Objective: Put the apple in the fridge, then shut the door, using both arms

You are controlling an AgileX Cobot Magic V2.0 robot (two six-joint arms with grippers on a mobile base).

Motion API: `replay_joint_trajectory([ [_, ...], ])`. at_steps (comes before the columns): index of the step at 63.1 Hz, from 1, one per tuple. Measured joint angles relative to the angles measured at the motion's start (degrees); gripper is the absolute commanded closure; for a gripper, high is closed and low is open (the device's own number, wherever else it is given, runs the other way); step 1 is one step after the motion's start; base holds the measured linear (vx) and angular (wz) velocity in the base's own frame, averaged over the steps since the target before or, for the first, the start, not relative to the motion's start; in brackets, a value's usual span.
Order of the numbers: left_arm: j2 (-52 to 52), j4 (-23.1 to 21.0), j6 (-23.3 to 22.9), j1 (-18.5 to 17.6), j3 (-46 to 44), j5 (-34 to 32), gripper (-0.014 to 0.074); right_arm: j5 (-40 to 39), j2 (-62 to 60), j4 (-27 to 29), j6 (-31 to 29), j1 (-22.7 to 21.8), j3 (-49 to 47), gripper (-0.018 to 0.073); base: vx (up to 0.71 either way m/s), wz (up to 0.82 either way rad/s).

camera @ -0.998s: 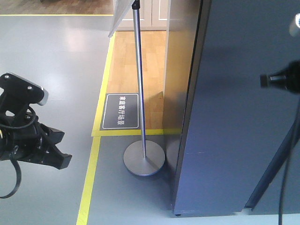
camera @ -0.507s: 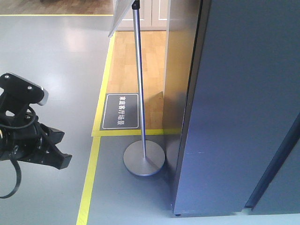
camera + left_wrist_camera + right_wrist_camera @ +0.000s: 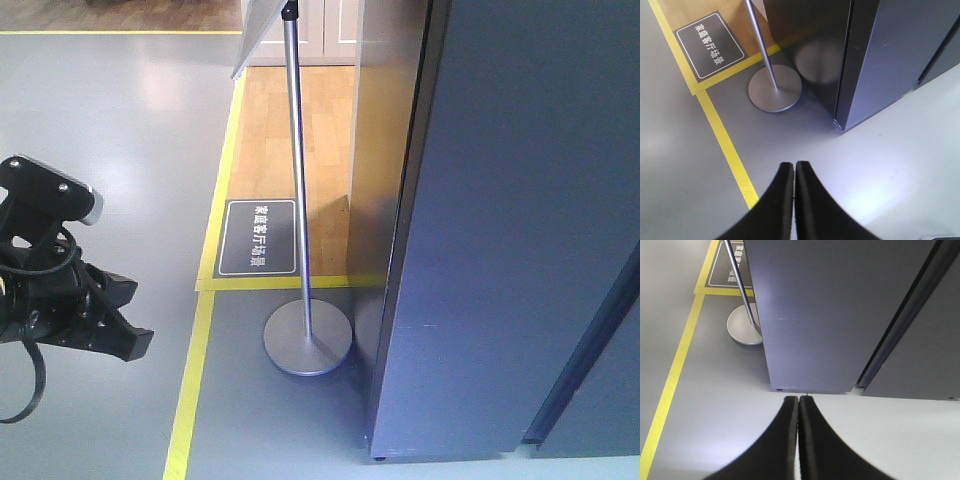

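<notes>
At far left of the front view the left gripper (image 3: pixel 128 340) hangs well apart from the dark grey fridge (image 3: pixel 500 250) at right, while both wrist views show the left gripper (image 3: pixel 794 167) and right gripper (image 3: pixel 799 401) each shut, empty, with the fridge (image 3: pixel 830 310) beyond them.

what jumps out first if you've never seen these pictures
The tall dark grey fridge fills the right side of the front view, its door shut. Left of it a silver pole on a round base stands by yellow floor tape. The black left gripper and right gripper hang shut and empty.
</notes>
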Motion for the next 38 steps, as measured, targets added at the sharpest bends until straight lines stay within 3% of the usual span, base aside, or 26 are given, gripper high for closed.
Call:
replay_joint_trajectory([
  [38,-2.6,0.38,0.0,0.62,0.26,-0.35,0.0603,0.24,-0.35,0.0,0.07,0.0,0.0,0.0564,0.0,0.0],
])
